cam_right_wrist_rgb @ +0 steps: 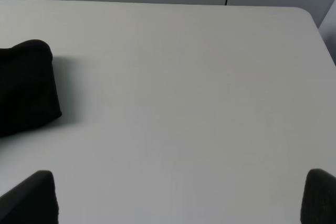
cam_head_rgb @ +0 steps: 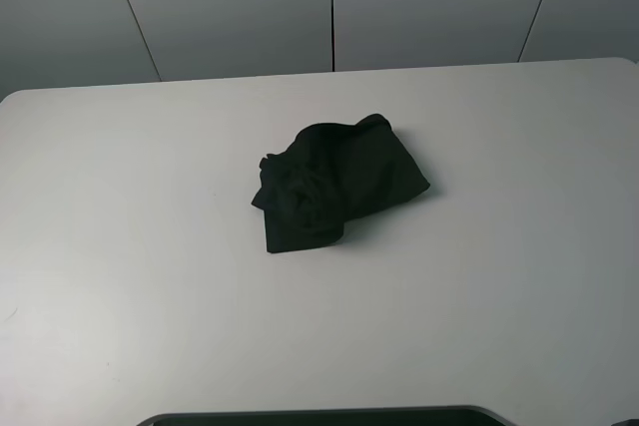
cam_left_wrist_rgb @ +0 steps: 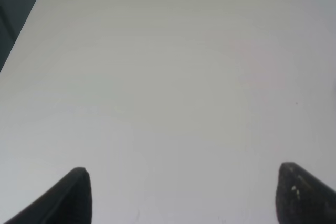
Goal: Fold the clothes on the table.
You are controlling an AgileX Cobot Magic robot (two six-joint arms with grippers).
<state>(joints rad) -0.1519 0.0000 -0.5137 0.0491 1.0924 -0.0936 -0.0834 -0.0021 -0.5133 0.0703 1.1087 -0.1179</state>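
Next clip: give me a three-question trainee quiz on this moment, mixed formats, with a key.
1. True or false: the black T-shirt lies spread out flat on the table.
2. Which wrist view shows part of the shirt? A) left wrist B) right wrist C) both
3. Fill in: both the left gripper and the right gripper are ____ and hold nothing.

Key:
1. False; it sits in a crumpled heap near the table's middle.
2. B; the shirt shows at the edge of the right wrist view, while the left wrist view shows only bare tabletop.
3. open
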